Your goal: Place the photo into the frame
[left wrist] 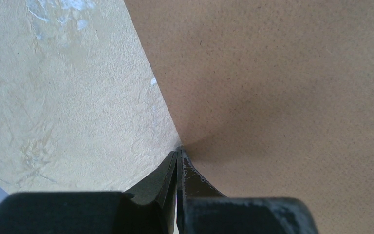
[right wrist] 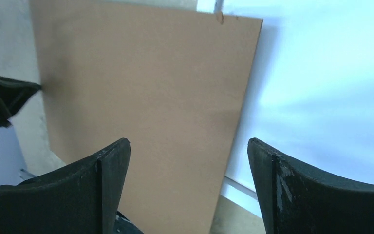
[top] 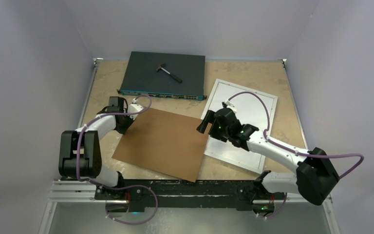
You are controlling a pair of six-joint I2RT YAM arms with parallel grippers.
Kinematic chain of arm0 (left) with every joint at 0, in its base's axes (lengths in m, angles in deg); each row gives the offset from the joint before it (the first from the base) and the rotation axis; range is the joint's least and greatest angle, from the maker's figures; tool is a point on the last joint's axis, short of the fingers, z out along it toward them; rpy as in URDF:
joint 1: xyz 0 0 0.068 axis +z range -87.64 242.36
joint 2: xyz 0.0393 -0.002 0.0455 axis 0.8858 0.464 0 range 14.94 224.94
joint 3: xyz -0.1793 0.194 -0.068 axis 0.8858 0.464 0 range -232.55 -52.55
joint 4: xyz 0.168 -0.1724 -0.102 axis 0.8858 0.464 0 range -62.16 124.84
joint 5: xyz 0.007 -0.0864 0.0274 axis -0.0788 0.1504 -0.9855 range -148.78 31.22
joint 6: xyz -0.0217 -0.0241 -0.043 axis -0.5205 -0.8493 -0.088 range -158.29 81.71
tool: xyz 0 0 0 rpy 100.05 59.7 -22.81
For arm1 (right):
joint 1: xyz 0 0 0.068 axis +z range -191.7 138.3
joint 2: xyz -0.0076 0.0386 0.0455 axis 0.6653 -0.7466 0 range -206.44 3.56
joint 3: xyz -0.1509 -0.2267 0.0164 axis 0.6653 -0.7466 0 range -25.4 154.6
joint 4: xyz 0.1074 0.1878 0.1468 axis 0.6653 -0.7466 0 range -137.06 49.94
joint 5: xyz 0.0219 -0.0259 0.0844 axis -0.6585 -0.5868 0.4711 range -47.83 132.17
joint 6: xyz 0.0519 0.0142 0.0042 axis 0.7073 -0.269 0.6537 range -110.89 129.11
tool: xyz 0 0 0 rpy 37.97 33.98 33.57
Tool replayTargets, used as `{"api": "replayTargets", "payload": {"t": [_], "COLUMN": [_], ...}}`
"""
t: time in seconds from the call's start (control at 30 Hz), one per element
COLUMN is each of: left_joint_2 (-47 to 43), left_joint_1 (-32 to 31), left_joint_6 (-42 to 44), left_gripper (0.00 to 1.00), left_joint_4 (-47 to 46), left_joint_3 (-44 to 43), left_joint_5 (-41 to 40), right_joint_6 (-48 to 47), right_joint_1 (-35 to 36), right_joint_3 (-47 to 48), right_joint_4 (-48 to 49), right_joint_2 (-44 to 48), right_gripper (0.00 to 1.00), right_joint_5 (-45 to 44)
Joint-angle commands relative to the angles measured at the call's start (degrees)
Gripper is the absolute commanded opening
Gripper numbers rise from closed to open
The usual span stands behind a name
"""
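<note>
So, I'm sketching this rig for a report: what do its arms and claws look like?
The left arm and right arm match: white link shells, black joint housings, a purple cable looping along each. Small green lights glow near the right wrist. The left claw and right claw have black, tapered fingers with scuffed edges.

Lab robot cell: plain lilac enclosure walls (top: 34, 63) round a worn tabletop (top: 104, 80), aluminium mounting rail (top: 73, 191) at the near edge, exposed purple cabling (top: 253, 95).
</note>
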Motion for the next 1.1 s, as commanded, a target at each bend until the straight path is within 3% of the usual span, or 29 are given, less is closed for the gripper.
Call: {"api": "replayTargets", "payload": {"t": [0.0, 0.33, 1.07], "left_joint_2": [2.75, 3.79, 3.23], "left_joint_1": [-0.35, 1.02, 1.58], "left_joint_6": [-3.05, -2.86, -2.94], "left_gripper": [0.00, 0.00, 0.00], "left_joint_4": [8.31, 8.32, 8.62], "left_joint_3": [2.37, 1.85, 1.76], "left_joint_5": [7.10, 6.96, 6.06], "right_joint_6": [-6.38, -9.40, -8.72], "right_joint_1": [-1.54, -5.83, -7.76], "right_joint_3": [-2.70, -5.24, -8.81], "right_joint_4": [5.31, 12.13, 17.05], "right_joint_2": [-1.29, -4.55, -7.03], "right_gripper": [0.91, 0.76, 0.70], "right_joint_5": [7.67, 12.64, 16.90]}}
